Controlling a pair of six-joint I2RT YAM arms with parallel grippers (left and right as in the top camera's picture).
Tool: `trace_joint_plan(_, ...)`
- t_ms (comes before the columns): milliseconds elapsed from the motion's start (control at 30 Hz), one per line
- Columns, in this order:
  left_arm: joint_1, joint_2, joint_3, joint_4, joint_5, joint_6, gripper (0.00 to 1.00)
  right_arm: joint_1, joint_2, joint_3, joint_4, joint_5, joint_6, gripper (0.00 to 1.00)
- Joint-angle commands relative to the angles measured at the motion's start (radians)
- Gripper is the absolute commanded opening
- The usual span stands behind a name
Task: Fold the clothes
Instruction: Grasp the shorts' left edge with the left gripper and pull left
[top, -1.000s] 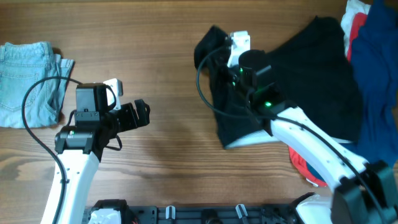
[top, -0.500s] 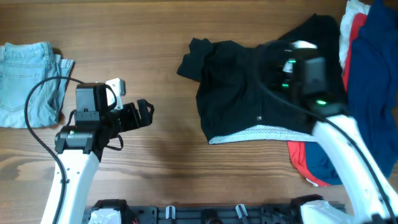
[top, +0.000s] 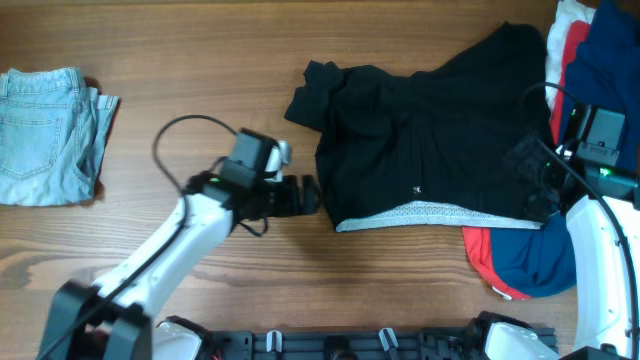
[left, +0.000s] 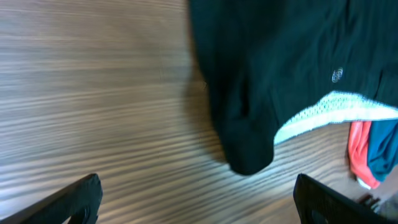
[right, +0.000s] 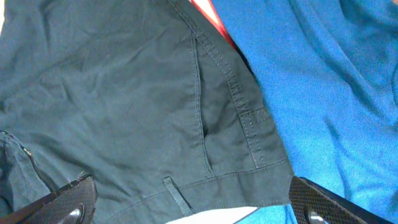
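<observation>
The clothes at hand are a large black garment (top: 420, 140) spread on the table, its pale patterned band (top: 410, 213) along the near edge. My left gripper (top: 305, 195) is open just left of the garment's lower-left corner. In the left wrist view that black corner (left: 249, 149) lies ahead of the wide-apart fingers (left: 81, 196), with wood between them. My right gripper (top: 535, 180) hovers open over the garment's right edge. In the right wrist view its fingers (right: 336, 202) straddle the black waistband and belt loop (right: 177, 193), holding nothing.
Folded light-blue jeans (top: 45, 135) lie at the far left. A pile of blue (top: 610, 60), red (top: 575, 50) and white (top: 565, 20) clothes sits at the right edge, and red and blue cloth (top: 500, 265) pokes out below the black garment.
The right gripper let go of the black garment and pulled back to its right edge; the garment now lies spread. The left arm swung right, up to the garment's lower-left corner.
</observation>
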Motion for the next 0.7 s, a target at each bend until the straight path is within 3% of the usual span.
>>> trace_joint_plan(0, -0.130, 0.113, 0.012, 0.123, 0.011, -0.131, 0.98, -0.004, 0.009, -0.009, 0.000, 0.006, -0.020, 1.00)
trace_joint_plan(133, -0.248, 0.217, 0.012, 0.322, 0.007, -0.144, 0.91, -0.004, 0.009, -0.009, -0.003, 0.006, -0.037, 1.00)
trace_joint_plan(167, -0.269, 0.239, 0.012, 0.352, 0.005, -0.144, 0.82, -0.004, 0.009, -0.009, -0.006, 0.006, -0.038, 1.00)
trace_joint_plan(233, -0.312, 0.277, 0.012, 0.360, 0.000, -0.144, 0.53, -0.004, 0.009, -0.009, -0.010, 0.006, -0.054, 1.00)
trace_joint_plan(300, -0.330, 0.282, 0.012, 0.339, 0.000, -0.143, 0.37, -0.004, 0.009, -0.009, -0.011, 0.006, -0.059, 1.00)
trace_joint_plan(367, -0.335, 0.279, 0.012, 0.313, 0.000, -0.143, 0.06, -0.004, 0.009, -0.009, -0.013, 0.006, -0.059, 1.00)
trace_joint_plan(533, -0.247, 0.197, 0.012, 0.134, -0.159, -0.137, 0.04, -0.004, 0.009, -0.009, -0.020, 0.006, -0.060, 1.00)
trace_joint_plan(667, 0.019, -0.010, 0.019, -0.073, -0.455, -0.026, 0.04, -0.004, 0.009, -0.009, -0.024, 0.006, -0.060, 1.00)
